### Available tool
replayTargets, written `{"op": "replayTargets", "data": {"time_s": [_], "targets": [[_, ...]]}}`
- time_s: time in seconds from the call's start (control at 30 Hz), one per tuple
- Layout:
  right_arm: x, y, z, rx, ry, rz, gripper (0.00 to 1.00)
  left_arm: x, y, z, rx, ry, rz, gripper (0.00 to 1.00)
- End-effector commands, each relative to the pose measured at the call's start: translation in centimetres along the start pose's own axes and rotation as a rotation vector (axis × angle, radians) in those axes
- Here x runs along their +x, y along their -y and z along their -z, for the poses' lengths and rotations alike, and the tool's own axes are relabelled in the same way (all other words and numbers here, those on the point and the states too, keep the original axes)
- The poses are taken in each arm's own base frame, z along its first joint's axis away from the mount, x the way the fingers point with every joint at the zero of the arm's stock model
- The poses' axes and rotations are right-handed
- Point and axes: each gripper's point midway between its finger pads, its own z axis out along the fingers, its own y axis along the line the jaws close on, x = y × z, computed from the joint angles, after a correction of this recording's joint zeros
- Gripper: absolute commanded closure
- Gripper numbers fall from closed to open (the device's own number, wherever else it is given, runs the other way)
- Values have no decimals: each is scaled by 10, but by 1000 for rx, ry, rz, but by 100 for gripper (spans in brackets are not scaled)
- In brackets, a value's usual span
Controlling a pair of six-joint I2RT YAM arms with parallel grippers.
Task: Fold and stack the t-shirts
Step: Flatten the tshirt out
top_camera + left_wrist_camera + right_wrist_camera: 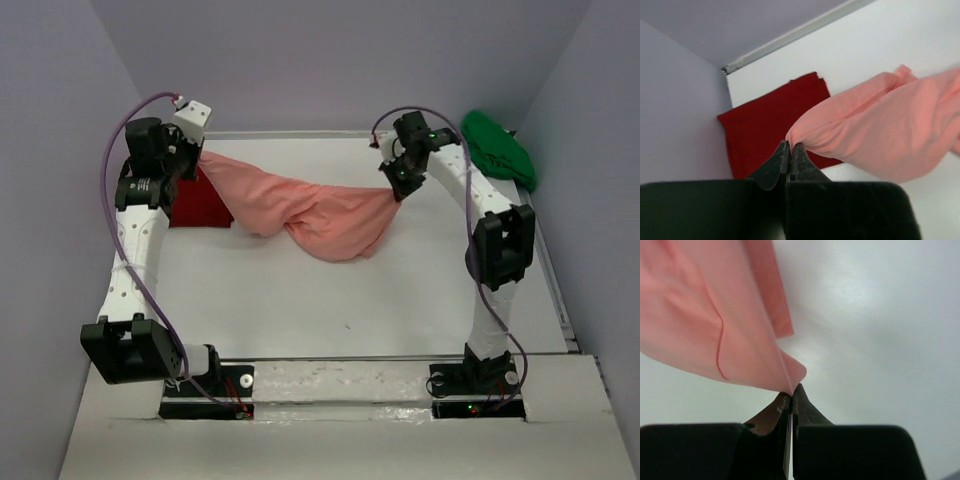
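Okay — left gripper [790,146] and right gripper [791,389] both pinch the limp salmon-pink shirt [320,215]. Right bite maybe thin — you'd grab deeper.

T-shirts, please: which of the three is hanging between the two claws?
The salmon-pink t-shirt, pinched at each end by the left claw and right claw; the deep red t-shirt lies flat back left, the green t-shirt bunched back right.
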Motion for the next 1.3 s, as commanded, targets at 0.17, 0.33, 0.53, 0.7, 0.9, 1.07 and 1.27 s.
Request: {"op": "replayTargets", "data": {"time_s": [0.17, 0.33, 0.53, 0.7, 0.9, 1.07, 1.27], "targets": [[-40, 143, 165, 440, 334, -137, 100, -63, -63, 14, -168, 122, 29, 100], [-47, 143, 209, 461, 425, -127, 100, -65, -62, 24, -169, 135, 38, 100], [-31, 112, 235, 410, 483, -101, 100, -61, -54, 44, -171, 147, 29, 100], [-5, 92, 242, 394, 475, -89, 100, -65, -44, 66, -162, 180, 20, 100], [12, 73, 300, 478, 613, -75, 100, -94, -33, 118, -181, 340, -6, 100], [19, 56, 365, 566, 787, -73, 100, -123, -32, 160, -217, 455, -14, 100], [39, 43, 432, 686, 946, -102, 100, -161, -21, 215, -213, 622, -32, 100]]}}
